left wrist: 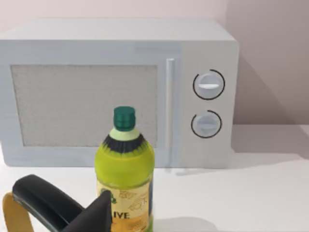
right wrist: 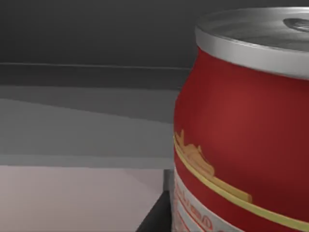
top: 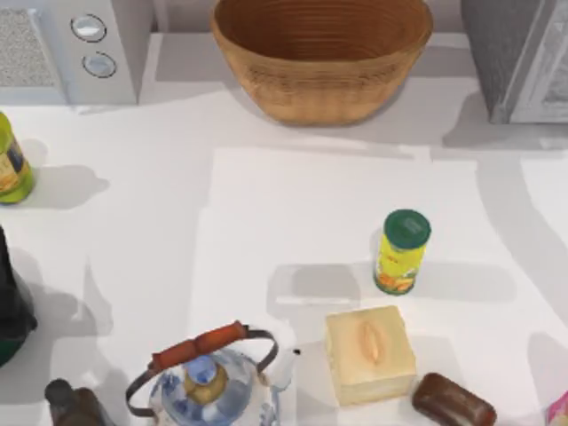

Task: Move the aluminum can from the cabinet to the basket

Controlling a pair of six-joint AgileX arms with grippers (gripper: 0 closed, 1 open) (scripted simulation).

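Right gripper close against the upright aluminum can point(right wrist: 241, 125), inside the cabinet point(top: 519, 53).

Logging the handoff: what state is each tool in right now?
Left: cannot be told, near the green-yellow bottle.
Right: cannot be told, close against the aluminum can.

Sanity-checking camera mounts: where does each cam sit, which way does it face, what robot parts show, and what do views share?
Top view: above the table, looking down on the basket, cabinet, microwave and canister.
Left wrist view: low on the left arm, facing the microwave behind the bottle; a dark left finger shows.
Right wrist view: close to the can, dark grey walls behind.
Shared: microwave and bottle appear in the top and left wrist views.
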